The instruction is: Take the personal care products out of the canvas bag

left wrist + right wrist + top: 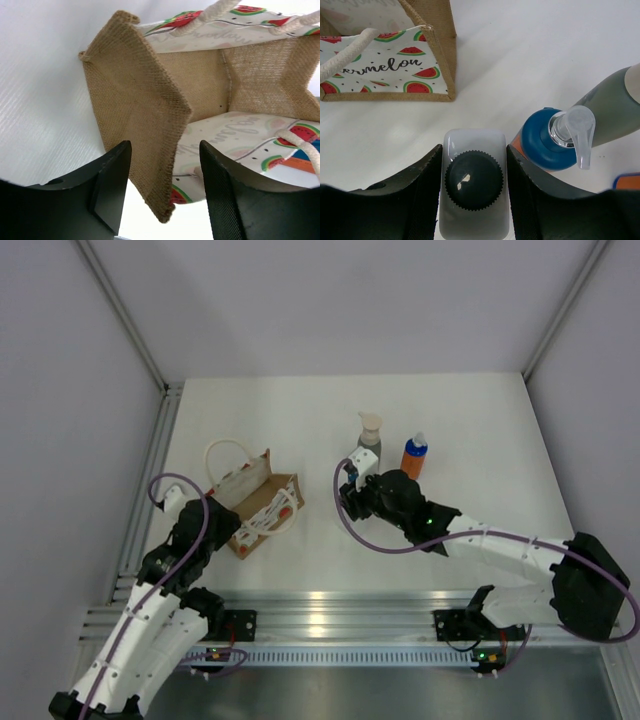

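Observation:
The canvas bag [262, 502] stands upright at the left, with rope handles and a watermelon print. My left gripper [222, 523] is open at its near corner. In the left wrist view the bag's [130, 100] burlap edge hangs between the open fingers of that gripper [165, 185]. My right gripper [358, 478] [472, 185] is shut on the upright white bottle [472, 182] with a dark cap. The grey pump bottle [369, 440] [615, 107] and an orange bottle with a blue cap [414, 455] stand just beyond. A blue-capped orange bottle [545, 145] touches my right finger.
The bag's printed side [385, 65] shows at the top left of the right wrist view. An orange and blue patch [300, 162] shows by a rope handle at the bag's mouth; I cannot tell what it is. Grey walls enclose the white table [480, 410].

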You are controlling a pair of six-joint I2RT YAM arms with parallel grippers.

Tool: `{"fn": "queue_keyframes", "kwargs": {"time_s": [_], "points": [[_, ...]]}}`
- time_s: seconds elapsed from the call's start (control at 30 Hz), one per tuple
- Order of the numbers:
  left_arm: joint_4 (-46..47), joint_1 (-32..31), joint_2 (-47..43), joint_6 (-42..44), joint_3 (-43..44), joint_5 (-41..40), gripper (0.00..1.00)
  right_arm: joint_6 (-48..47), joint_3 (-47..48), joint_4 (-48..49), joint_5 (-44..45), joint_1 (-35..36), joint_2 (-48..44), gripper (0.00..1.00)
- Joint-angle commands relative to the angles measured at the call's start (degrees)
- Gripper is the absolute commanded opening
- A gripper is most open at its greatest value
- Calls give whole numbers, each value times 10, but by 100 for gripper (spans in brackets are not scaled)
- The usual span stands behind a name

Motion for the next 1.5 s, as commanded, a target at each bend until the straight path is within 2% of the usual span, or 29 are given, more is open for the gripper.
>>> {"fn": "queue_keyframes", "kwargs": {"time_s": [0.0,0.1,0.17,0.27,0.37,0.5,0.53,0.57,0.63,0.77,1.1,1.3,1.47], "points": [[14,3,-6,22,37,9,62,12,27,35,10,5,-27,40],[14,3,-6,41,56,11,68,14,28,29,9,3,-44,53],[12,3,-3,55,70,17,74,16,28,27,11,3,-60,64],[8,3,3,83,101,23,84,18,34,13,15,3,-85,74],[-5,3,4,102,126,23,94,8,42,-12,30,2,-108,77],[-33,3,4,139,170,1,98,13,56,-61,95,2,-141,82],[-39,3,5,148,191,-5,98,18,62,-96,136,2,-155,86],[-46,3,4,160,202,-8,98,34,78,-131,159,2,-163,99],[-54,3,11,200,224,-13,98,55,97,-225,222,2,-188,99],[-98,3,25,249,290,-39,98,101,111,-330,321,2,-253,99],[-115,3,-16,348,308,-84,98,108,122,-505,402,1,-442,100],[-114,3,-76,367,281,-81,98,106,114,-540,412,1,-522,100],[-114,3,-97,366,277,-87,98,97,115,-540,399,1,-555,100]]}}
